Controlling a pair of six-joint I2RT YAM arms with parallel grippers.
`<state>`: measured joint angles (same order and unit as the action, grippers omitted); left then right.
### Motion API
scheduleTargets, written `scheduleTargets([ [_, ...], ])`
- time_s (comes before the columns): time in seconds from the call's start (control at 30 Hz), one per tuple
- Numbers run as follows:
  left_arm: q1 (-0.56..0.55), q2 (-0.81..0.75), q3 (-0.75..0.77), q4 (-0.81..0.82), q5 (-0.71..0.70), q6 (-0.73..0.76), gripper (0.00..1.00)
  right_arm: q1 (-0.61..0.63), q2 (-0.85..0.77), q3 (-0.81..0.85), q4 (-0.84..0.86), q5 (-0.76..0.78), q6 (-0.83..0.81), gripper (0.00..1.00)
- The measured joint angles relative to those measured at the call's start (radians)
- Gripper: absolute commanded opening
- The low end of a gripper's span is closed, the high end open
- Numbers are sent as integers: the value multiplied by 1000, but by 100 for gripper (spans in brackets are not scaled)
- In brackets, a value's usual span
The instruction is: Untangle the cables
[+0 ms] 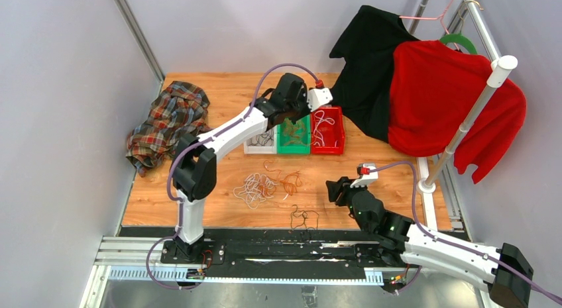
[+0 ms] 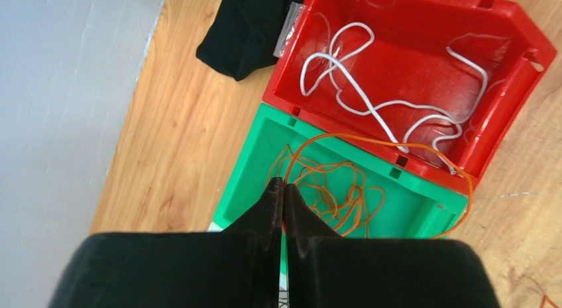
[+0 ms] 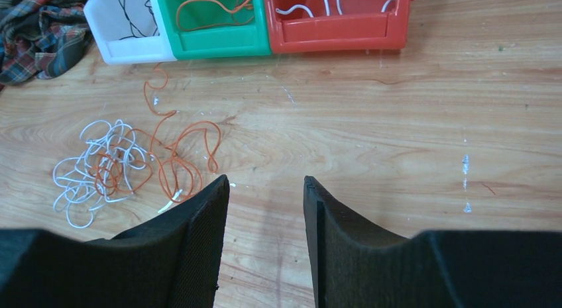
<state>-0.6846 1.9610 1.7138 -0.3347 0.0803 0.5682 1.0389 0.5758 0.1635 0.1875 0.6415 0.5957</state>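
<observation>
Robot lab test cell, I'd say: grey panel walls point(image 1: 53, 122) w/ alu framing point(image 1: 137, 35) round me, slotted mounting rail point(image 1: 132, 245), wood bench top point(image 1: 391, 165), clothes rack point(image 1: 472, 112).

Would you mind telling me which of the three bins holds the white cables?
The red bin, at the row's right end seen from above; the green bin holds orange cables, the white bin black cables.
</observation>
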Motion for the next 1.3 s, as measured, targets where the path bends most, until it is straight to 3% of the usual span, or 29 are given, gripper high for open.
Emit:
scheduleTargets([
  [0.63,85,32,-192,222,26,126,1,-1,10,5,-111,34,14,44],
  [0.8,86,66,-190,249,33,156,14,-2,10,10,-141,40,14,44],
  [0.93,90,101,-153,177,38,167,34,-12,15,22,-157,38,13,44],
  [1.1,128,100,-64,24,140,168,73,-23,40,61,-161,29,2,44],
  [1.17,143,97,-17,-42,175,183,78,-27,50,76,-161,25,-11,44],
  [1.3,155,86,45,-160,243,202,80,-35,56,89,-161,21,-21,44],
])
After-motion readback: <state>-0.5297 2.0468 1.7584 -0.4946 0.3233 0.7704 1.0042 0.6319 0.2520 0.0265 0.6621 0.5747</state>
